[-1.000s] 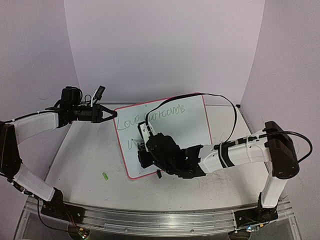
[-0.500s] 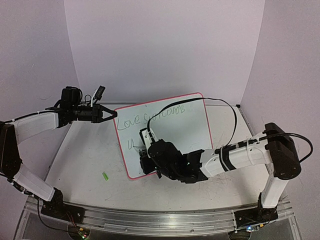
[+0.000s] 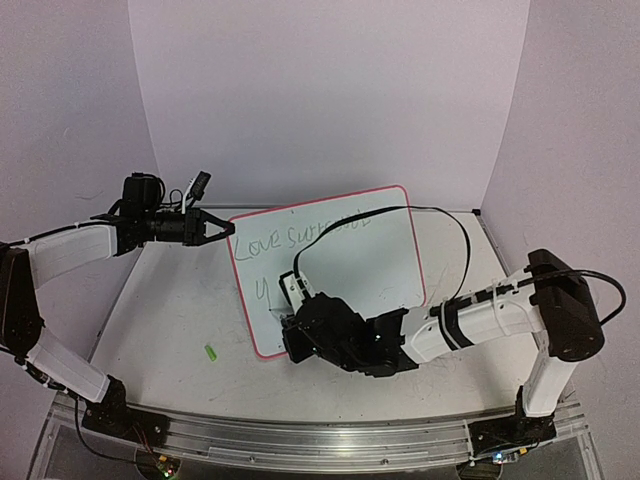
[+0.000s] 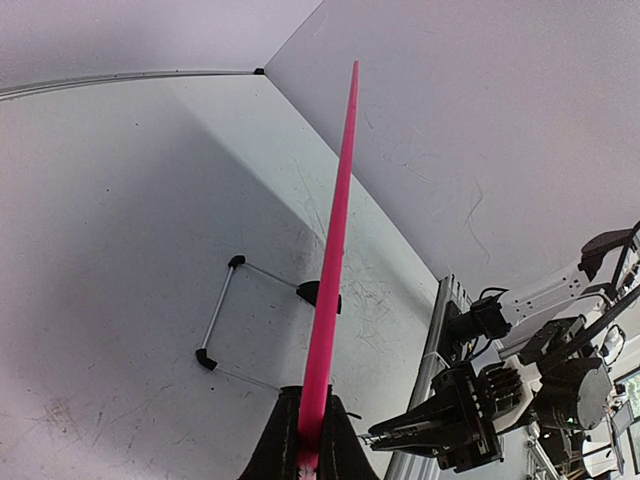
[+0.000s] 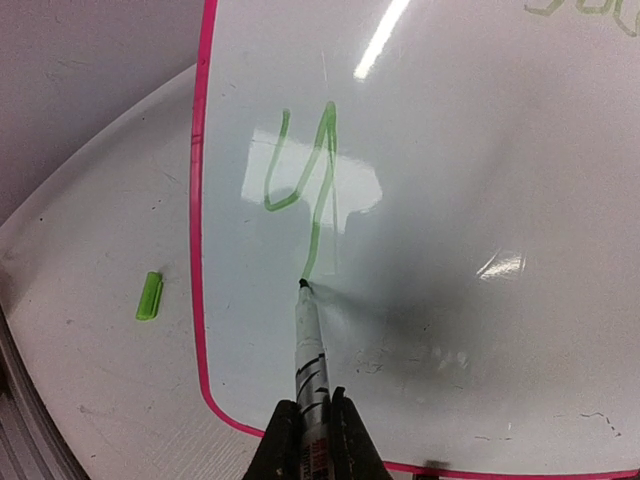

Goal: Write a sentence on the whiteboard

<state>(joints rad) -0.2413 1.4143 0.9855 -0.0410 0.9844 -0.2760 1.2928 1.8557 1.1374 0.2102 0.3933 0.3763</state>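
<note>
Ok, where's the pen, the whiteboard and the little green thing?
pen [image 5: 309, 350]: right wrist view, its barrel.
whiteboard [image 5: 500, 180]: right wrist view, bare white face.
little green thing [image 5: 149, 296]: right wrist view, its middle.

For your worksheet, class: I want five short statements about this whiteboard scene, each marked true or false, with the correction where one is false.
1. The left gripper is shut on the edge of the whiteboard. True.
2. The right gripper is empty. False: it is shut on a marker.
3. The marker's tip sits at the end of a stroke of the sentence. True.
4. The green cap lies on the whiteboard. False: it lies on the table, left of the board's rim.
5. The sentence is written in blue. False: the lettering is green.
</note>
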